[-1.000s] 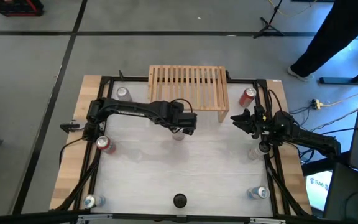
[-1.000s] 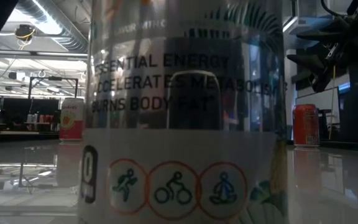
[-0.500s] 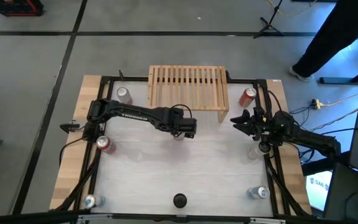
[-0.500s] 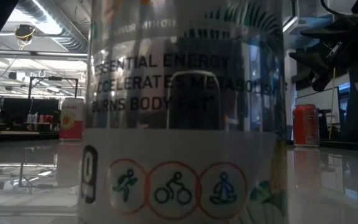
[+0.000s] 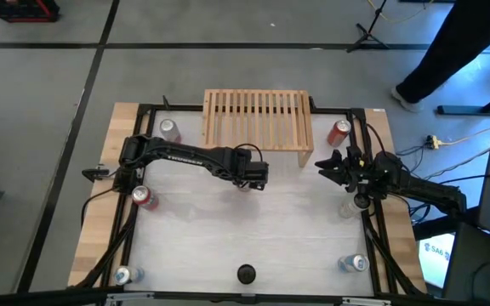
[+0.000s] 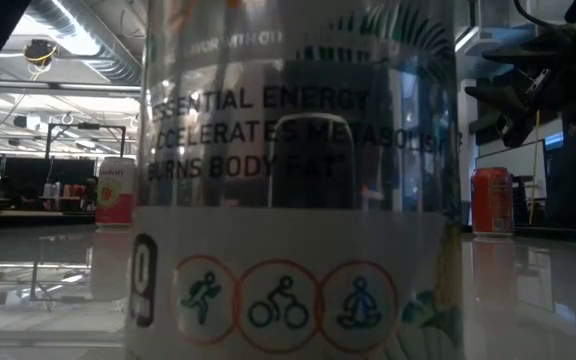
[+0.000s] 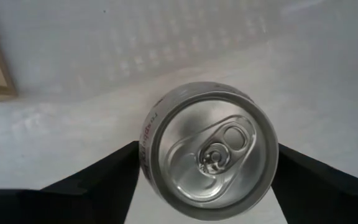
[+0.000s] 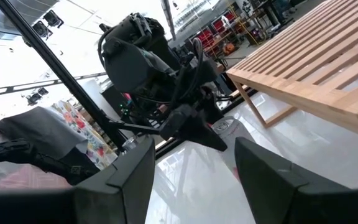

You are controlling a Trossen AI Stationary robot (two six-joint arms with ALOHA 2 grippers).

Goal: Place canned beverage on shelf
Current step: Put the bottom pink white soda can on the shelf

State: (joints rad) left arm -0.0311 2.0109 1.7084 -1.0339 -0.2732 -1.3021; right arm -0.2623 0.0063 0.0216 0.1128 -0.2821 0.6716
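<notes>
A silver can (image 7: 209, 150) stands upright on the white table, just near of the light-wood slatted shelf (image 5: 258, 117). My left gripper (image 5: 247, 178) is right above the can, pointing down, with a finger on each side of it (image 7: 207, 186). My right gripper (image 5: 323, 165) is open and empty at the table's right, beside the shelf's right leg; its wrist view shows its two fingers apart (image 8: 191, 180). The shelf's top holds no cans. My left gripper comes at the silver can from above, pointing down. One finger (image 7: 114, 177) lies against one side of the can's wall (image 7: 146, 149), and the other finger (image 7: 303, 177) against the opposite side. No gap shows at either finger. The can stands upright on the table.
Other cans stand about: far left (image 5: 169, 129), a red one far right (image 5: 340, 130), a red one at the left (image 5: 145, 197), one at the right (image 5: 347, 208), and two in the near corners (image 5: 124, 274) (image 5: 357, 263). One can (image 6: 298, 200) fills the low view.
My left gripper has gone a little toward the table's near edge, settling over the silver can. The can has stayed where it was.
</notes>
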